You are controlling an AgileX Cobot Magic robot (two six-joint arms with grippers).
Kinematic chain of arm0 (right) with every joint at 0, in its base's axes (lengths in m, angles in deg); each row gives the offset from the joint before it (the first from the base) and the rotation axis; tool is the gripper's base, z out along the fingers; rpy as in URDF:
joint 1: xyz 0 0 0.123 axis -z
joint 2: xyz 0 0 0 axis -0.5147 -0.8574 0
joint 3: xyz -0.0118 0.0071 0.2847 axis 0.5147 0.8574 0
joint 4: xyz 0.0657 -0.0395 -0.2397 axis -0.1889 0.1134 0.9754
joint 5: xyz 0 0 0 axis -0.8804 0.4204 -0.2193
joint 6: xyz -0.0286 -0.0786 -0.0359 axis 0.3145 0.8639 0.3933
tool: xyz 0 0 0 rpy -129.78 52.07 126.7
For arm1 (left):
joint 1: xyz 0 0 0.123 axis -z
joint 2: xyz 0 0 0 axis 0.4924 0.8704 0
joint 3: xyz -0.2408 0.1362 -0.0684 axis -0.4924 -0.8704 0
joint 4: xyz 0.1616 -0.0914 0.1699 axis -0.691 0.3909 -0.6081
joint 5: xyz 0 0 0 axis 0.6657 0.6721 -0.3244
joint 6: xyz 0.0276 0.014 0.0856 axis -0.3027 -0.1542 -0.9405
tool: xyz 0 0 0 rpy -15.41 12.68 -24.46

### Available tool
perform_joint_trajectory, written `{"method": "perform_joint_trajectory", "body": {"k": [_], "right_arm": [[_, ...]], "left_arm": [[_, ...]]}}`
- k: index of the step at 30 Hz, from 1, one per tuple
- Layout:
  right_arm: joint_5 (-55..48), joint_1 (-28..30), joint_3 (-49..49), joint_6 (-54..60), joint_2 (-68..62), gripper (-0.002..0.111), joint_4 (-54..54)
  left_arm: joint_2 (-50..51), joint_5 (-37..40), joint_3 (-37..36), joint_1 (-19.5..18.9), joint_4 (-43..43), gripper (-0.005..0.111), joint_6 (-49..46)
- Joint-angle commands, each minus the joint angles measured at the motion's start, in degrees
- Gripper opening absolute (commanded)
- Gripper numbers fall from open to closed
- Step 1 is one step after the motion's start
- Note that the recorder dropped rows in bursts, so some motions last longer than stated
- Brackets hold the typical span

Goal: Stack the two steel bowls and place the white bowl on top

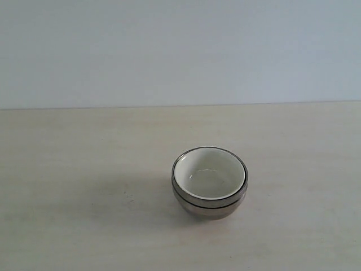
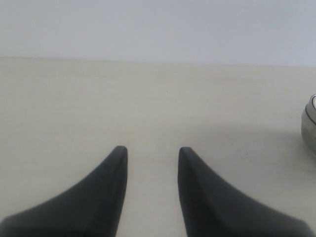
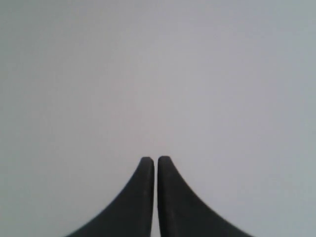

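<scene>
The two steel bowls (image 1: 210, 204) sit nested one inside the other on the table, right of centre. The white bowl (image 1: 208, 177) rests inside them on top, its cream inside facing up. Neither arm shows in the exterior view. In the left wrist view my left gripper (image 2: 153, 150) is open over bare tabletop, nothing between its fingers, and a sliver of the steel bowls (image 2: 309, 126) shows at the frame's edge, well apart from it. My right gripper (image 3: 156, 159) is shut on nothing and faces a plain pale wall.
The pale wooden table (image 1: 84, 169) stretches around the stack, bounded at the back by a light grey wall (image 1: 180, 51). Nothing else stands on the table.
</scene>
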Motion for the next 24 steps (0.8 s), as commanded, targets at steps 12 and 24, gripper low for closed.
{"method": "perform_joint_trajectory", "body": {"k": [12, 24], "right_arm": [[15.7, 0.46, 28.23, -2.17, 0.29, 0.0, -7.2], [5.55, 0.46, 28.23, -2.17, 0.29, 0.0, -7.2]], "left_arm": [[-0.19, -0.38, -0.23, -0.16, 0.07, 0.032, -0.16], [-0.19, -0.38, -0.23, -0.16, 0.07, 0.032, -0.16]]}}
